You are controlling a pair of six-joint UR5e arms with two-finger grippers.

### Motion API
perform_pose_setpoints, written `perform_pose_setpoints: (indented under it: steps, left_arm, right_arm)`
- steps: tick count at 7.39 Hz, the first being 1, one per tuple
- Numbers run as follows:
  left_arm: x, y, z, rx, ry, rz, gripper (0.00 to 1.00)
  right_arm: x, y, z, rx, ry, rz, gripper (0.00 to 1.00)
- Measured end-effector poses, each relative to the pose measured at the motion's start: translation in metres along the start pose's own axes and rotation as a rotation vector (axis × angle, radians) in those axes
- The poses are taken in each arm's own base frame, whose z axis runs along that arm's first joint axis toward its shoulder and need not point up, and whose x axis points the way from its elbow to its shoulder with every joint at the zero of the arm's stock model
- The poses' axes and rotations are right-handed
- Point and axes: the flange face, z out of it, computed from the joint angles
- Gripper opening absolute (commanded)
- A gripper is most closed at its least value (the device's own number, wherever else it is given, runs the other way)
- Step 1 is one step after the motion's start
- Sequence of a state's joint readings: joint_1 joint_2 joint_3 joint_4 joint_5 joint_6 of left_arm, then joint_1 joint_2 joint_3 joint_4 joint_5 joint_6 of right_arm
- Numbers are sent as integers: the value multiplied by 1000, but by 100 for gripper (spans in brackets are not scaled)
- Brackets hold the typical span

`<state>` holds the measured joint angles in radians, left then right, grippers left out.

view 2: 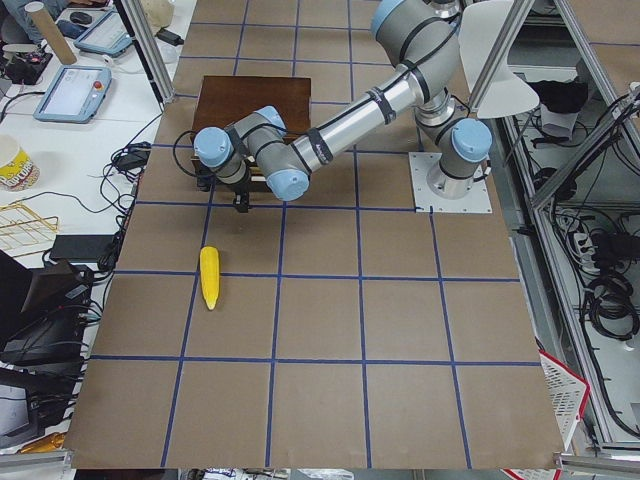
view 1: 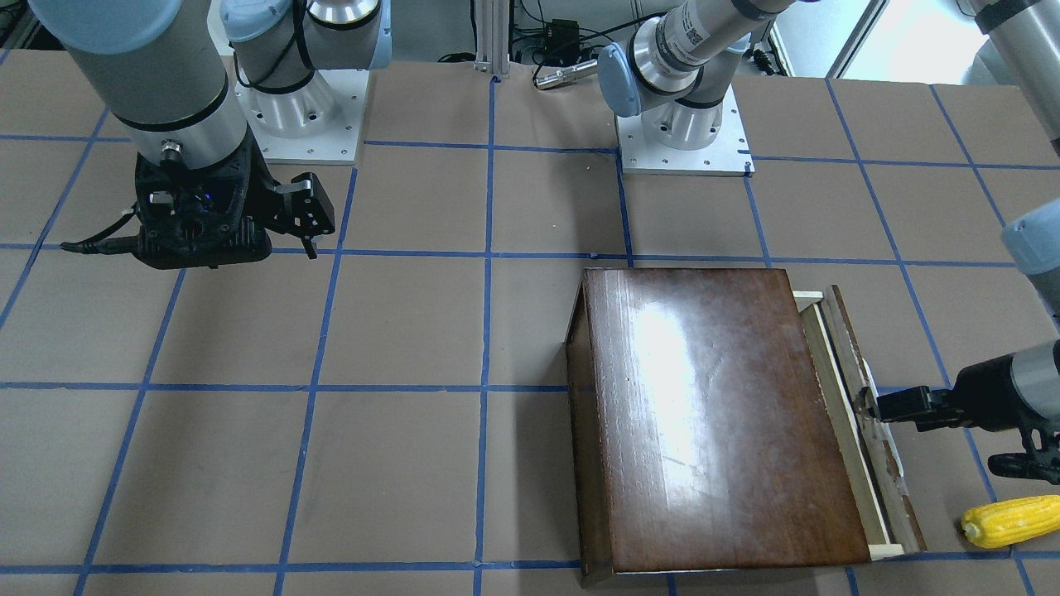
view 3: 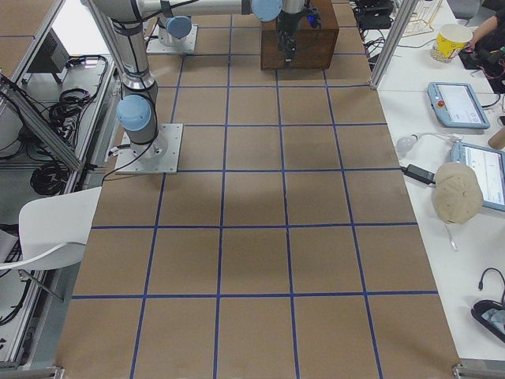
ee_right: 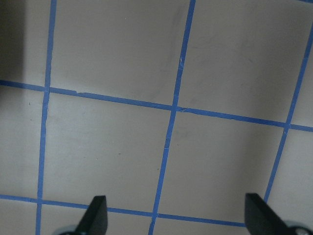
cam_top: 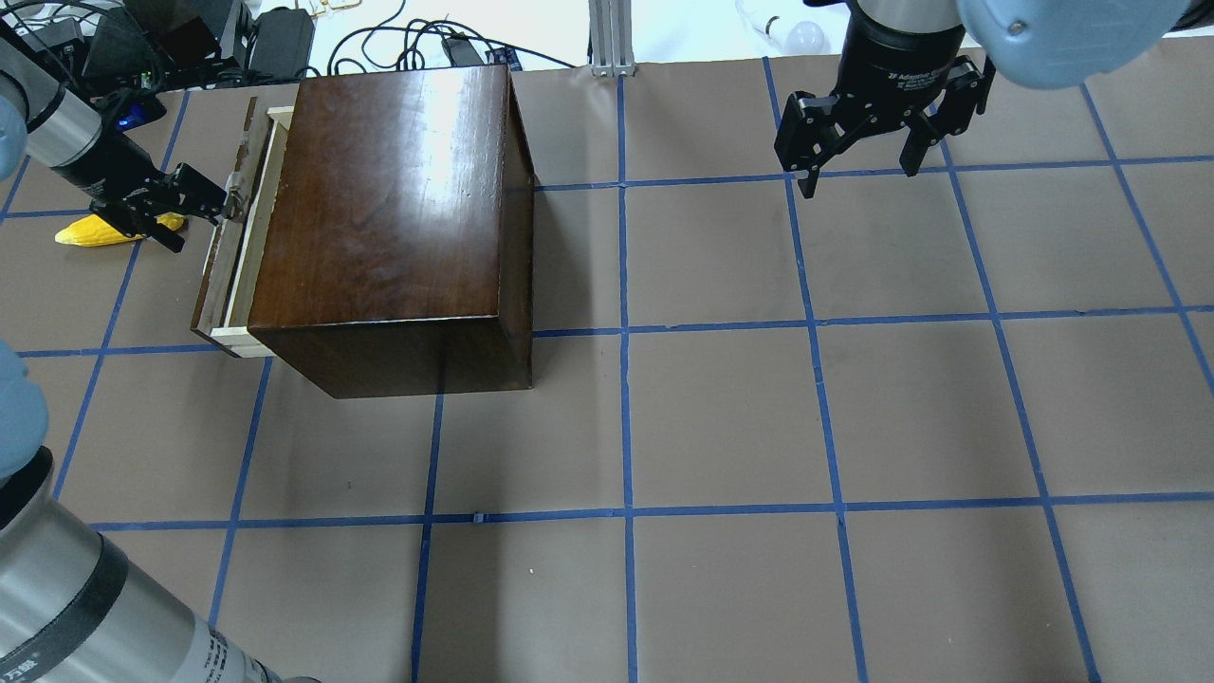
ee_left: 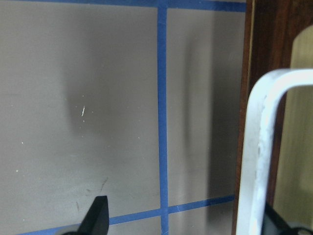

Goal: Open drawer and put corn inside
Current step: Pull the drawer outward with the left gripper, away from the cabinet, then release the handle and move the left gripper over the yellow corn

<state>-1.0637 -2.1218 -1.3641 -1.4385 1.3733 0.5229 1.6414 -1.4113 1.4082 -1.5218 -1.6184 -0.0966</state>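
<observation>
The worktop is covered in dull brown paper and ruled into squares with blue tape, with the two arm bases bolted along one edge. White benches flank it, carrying a teach pendant, a paper cup and loose cables. A white chair stands beside the aluminium frame.

A glossy dark-brown box sits on the robot's left half of the worktop, its top catching the ceiling light. The drawer is out of it by a narrow margin. A strip of pale, unfinished tray shows between the box and the worn dark front panel. A pale metal loop handle is fixed to that panel.

The left end effector is at the handle with its fingers spread apart. The wrist view shows the handle between them, close to one finger and far from the other, so it is not clamped.

The corn lies flat on the worktop outside the drawer, near the front panel but apart from it. It is bright yellow, tapered to a point and ridged with kernel rows.

The right end effector hangs over bare paper well away from the box, fingers wide apart and holding nothing.
</observation>
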Motion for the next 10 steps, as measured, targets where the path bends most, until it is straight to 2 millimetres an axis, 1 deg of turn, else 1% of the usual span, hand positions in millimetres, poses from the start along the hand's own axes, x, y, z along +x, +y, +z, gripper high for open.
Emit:
perform_pose_setpoints:
  steps: [6,10]
  left_arm:
    - [-37,10,-9,22,-4,-46,100]
    - [-48,13,-13,23,-39,-54,100]
  right_arm:
    - [0,0,0,0,0,0,100]
    - [0,0,0,0,0,0,100]
